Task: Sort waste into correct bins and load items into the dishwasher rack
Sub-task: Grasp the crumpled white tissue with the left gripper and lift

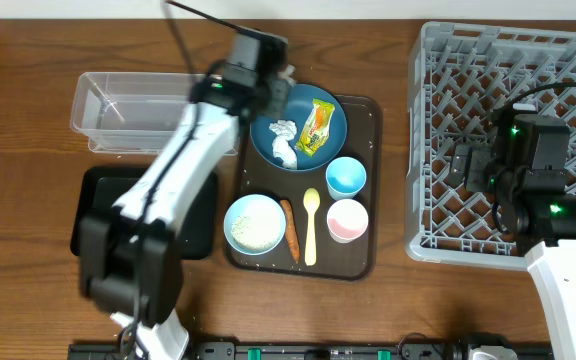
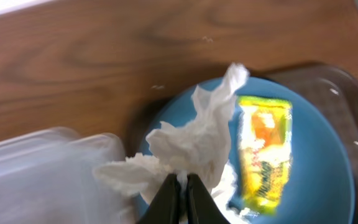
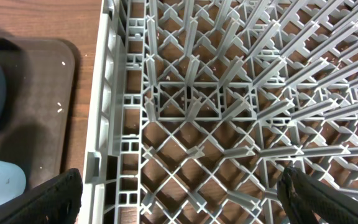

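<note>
L gripper [image 2: 180, 198] fingers together, pinching tissue [image 2: 197, 137] at plate [image 2: 319, 162] edge, clear tub [image 2: 42, 177] just beside. I lift straight, slow; prob only part of it caught. R gripper [image 3: 179, 200] fingers apart over rack [image 3: 229, 93], idle.

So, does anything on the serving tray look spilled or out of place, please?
Yes: a few small white grains lie scattered on the brown serving tray, and a carrot stick lies loose beside the light-blue bowl.
</note>
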You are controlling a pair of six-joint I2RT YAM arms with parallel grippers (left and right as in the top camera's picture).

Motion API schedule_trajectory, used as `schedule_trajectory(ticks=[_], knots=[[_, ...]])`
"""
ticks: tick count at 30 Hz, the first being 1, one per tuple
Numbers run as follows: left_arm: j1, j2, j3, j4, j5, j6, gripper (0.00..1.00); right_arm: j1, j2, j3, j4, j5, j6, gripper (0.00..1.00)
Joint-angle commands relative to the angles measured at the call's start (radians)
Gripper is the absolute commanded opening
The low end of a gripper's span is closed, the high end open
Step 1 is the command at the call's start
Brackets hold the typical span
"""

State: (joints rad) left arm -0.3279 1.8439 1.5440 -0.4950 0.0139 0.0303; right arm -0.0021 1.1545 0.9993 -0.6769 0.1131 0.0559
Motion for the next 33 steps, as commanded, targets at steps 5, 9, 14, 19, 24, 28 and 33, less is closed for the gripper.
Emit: schedule_trajectory(ticks=[5,9,14,19,24,28,33], knots=[[0.137,-0.013,0.009,-0.125,-0.112,-0.015,0.06,0.015,-0.008,0.019,-0.001,0.011,-0.012,0.99],[0.188,0.0,0.0,-0.146,-0.111,-0.07,0.07,0.015,-0.008,0.019,-0.001,0.011,-0.012,0.99],[0.196,-0.002,-0.003,-0.154,-0.069,-0.069,0.48,0.015,-0.008,0.019,-0.005,0.011,-0.012,0.99],[0.169,-0.003,-0.003,-0.154,0.063,-0.069,0.5,0.015,-0.008,0.019,-0.008,0.011,-0.012,0.99],[0.108,-0.001,-0.003,-0.152,0.161,-0.045,0.51,0.015,-0.008,0.019,-0.008,0.011,-0.012,0.99],[0.05,0.02,-0.003,-0.152,0.159,-0.004,0.51,0.015,-0.008,0.019,-0.008,0.011,-0.012,0.99],[-0.008,0.092,-0.003,-0.143,0.159,0.004,0.51,0.015,-0.008,0.018,-0.009,0.011,-0.012,0.99]])
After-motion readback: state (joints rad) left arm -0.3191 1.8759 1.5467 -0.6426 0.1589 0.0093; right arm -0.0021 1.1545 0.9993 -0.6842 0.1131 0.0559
